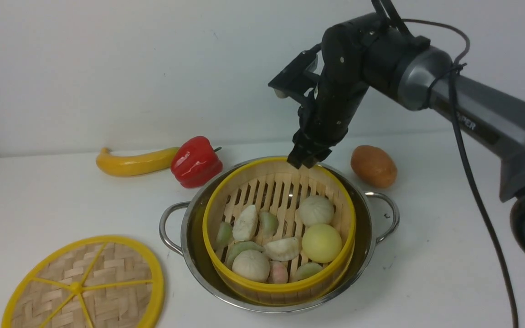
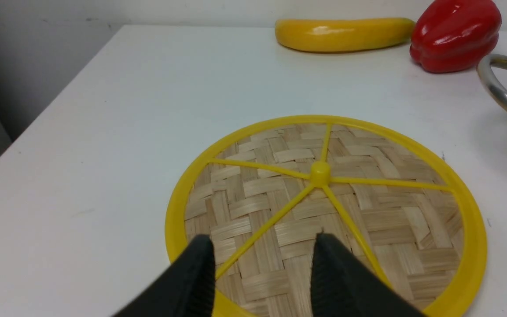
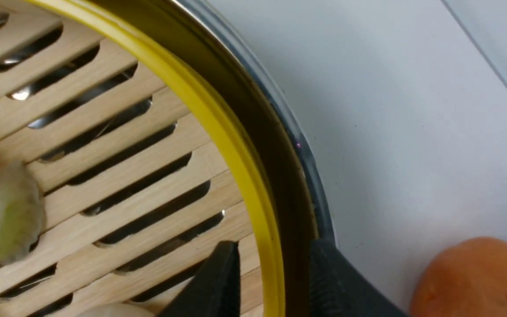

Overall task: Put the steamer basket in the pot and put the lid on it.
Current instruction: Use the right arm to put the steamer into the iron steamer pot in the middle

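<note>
Inside the pot (image 1: 193,228) sits the steamer basket (image 1: 280,288); right fingers (image 3: 218,281) straddle its rim, unclamped; left fingers (image 2: 192,277) open above the lid (image 2: 280,211).

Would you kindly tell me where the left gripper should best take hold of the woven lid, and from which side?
Probably the centre knob of the lid, from straight above. The lid lies flat on the table, so its thin yellow rim offers little to pinch, while the knob stands up where the spokes meet.
</note>
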